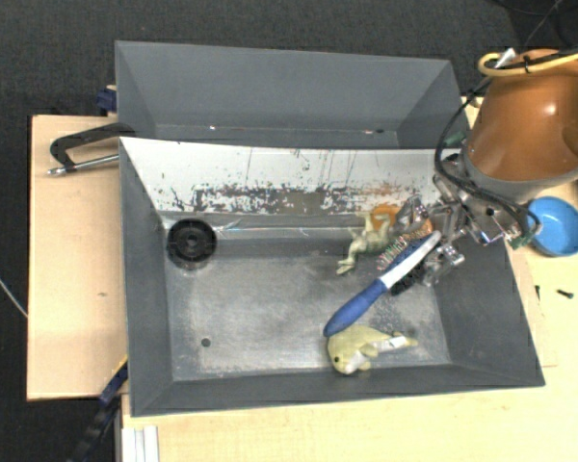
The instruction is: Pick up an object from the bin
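At least five things in bin (270, 94). Gripper (441, 250), frame right, at white head of blue-handled brush (366, 301); whether open or closed, cannot tell. Advice: centre over handle, lift straight.

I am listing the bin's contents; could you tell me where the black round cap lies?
The black round cap lies at the left of the bin, by the foot of the far wall, far from the blue-handled brush at the right.
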### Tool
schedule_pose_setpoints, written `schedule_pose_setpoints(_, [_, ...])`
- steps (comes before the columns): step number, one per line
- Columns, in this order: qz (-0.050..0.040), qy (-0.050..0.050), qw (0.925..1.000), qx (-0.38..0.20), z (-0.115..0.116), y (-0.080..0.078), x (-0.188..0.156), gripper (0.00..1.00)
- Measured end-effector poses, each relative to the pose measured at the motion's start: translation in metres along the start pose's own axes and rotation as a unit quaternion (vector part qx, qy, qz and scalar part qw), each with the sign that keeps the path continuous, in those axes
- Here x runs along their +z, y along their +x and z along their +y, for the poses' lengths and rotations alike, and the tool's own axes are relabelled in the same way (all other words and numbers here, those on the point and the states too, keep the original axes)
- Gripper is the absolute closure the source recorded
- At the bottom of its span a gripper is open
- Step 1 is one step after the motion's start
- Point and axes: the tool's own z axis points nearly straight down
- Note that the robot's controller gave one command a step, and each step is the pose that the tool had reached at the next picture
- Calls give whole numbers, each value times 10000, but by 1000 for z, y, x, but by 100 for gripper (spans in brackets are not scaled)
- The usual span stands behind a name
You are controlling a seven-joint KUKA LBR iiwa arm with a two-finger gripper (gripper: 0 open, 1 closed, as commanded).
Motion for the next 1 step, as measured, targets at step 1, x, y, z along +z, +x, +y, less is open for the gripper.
schedule_pose_setpoints(1, [3, 0, 9944, -1060, -16, -3, -63, 100])
